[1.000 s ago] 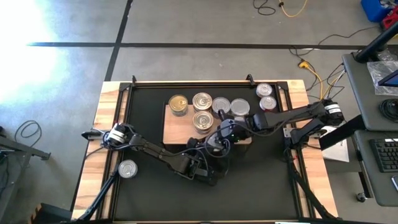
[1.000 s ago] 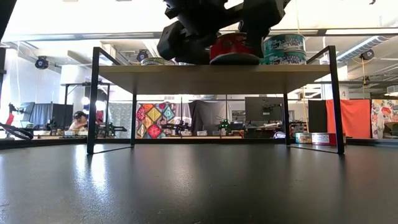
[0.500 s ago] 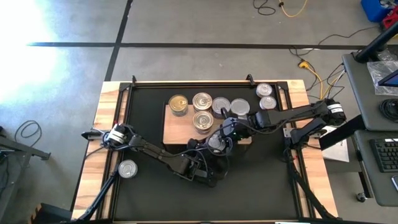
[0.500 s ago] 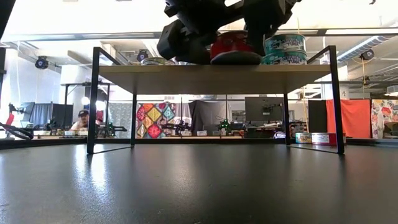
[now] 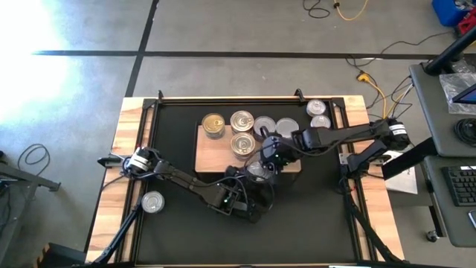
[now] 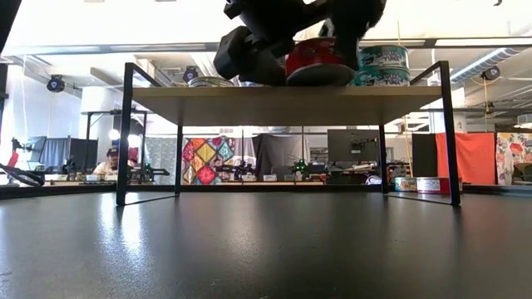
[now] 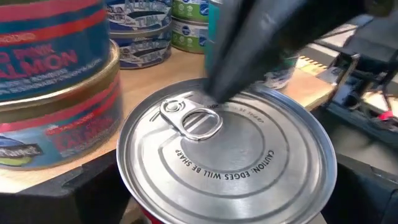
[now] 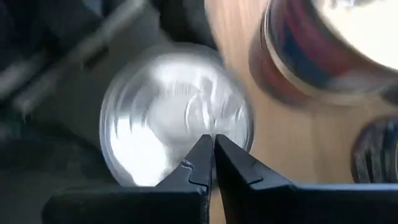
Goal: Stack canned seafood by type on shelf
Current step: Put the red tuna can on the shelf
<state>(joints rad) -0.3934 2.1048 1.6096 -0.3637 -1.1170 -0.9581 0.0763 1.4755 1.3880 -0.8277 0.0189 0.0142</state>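
The left tool [image 5: 251, 179] sits at the near edge of the shelf [image 5: 212, 155], its jaws spread wide around a silver-lidded tin [image 7: 227, 152]; the left wrist view shows that lid with its pull tab close up, red label just visible below the rim. In the low view this red tin [image 6: 318, 66] is held up off the shelf top between dark arm parts. The jaws press its sides.

The right tool [image 8: 213, 154] is clenched, fingertips together, with nothing between them, and hovers directly over the same lid; contact cannot be confirmed.

Other tins stand on the shelf: a gold-lidded one [image 5: 213, 124] at the far left corner, and stacked salmon tins [image 7: 59, 87] just beside the red one. Two tins [image 5: 317, 115] sit on the black mat right of the shelf, and one tin [image 5: 152, 202] lies on the mat, far left.
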